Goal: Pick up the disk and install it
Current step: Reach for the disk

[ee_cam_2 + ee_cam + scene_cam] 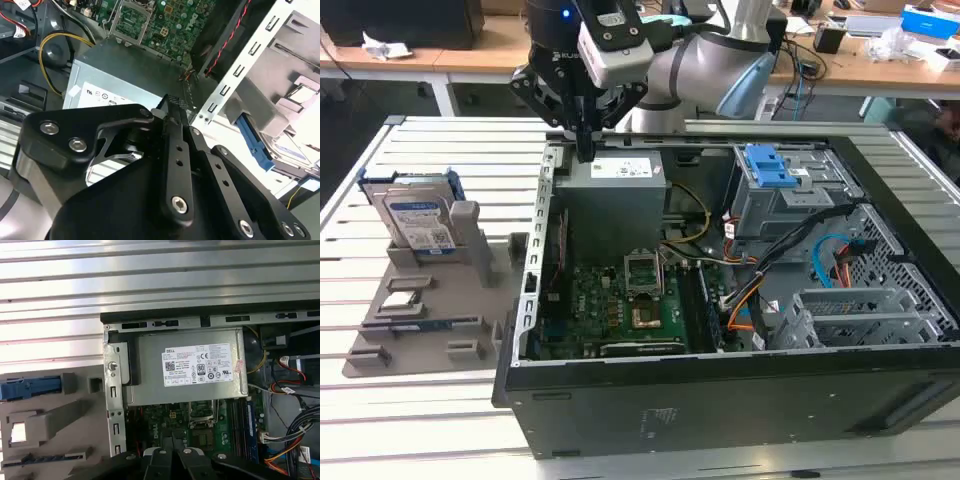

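Note:
The disk (418,222) stands tilted in a grey holder (430,335) on the exterior view's left, outside the computer case. It is silver with a white-and-blue label and sits in a blue carrier. In both wrist views the carrier's blue edge (30,388) (255,142) shows beside the holder. My gripper (585,150) hangs fingers-down over the case's back corner, just above the power supply (615,172). It is well apart from the disk. The black fingers (172,107) are pressed together with nothing between them.
The open computer case (720,400) lies on a slatted metal table (440,140). Inside it are a motherboard (620,295), loose cables (750,300) and a drive bay with a blue ridged latch (770,168). Cluttered desks stand behind the table.

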Controlling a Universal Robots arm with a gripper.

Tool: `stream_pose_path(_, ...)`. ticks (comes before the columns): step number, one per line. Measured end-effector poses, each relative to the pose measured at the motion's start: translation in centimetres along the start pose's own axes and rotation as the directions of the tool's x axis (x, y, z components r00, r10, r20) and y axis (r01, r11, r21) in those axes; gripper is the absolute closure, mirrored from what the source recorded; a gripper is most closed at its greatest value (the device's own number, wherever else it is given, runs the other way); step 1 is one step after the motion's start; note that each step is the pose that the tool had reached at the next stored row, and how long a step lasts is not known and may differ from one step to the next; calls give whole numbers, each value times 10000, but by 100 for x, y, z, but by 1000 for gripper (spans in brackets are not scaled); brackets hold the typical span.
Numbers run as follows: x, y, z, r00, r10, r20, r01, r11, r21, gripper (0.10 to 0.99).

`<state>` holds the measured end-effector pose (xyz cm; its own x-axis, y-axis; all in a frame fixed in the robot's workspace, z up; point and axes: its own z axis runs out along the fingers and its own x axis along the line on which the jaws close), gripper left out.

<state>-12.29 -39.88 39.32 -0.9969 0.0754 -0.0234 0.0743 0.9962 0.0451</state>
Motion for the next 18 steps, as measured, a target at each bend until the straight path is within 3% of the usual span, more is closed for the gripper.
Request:
stream_pose_path(9,358,-27,-10,10000,-1,-1,1,10000,1,980)
stream_pose_path(12,552,-41,-15,10000,-1,-1,1,10000,0,980)
stream_pose_path(15,630,-47,-17,10000,-2,0,2,10000,0,980)
stream_pose_path(18,758,-57,-21,10000,-1,-1,1,10000,1,980)
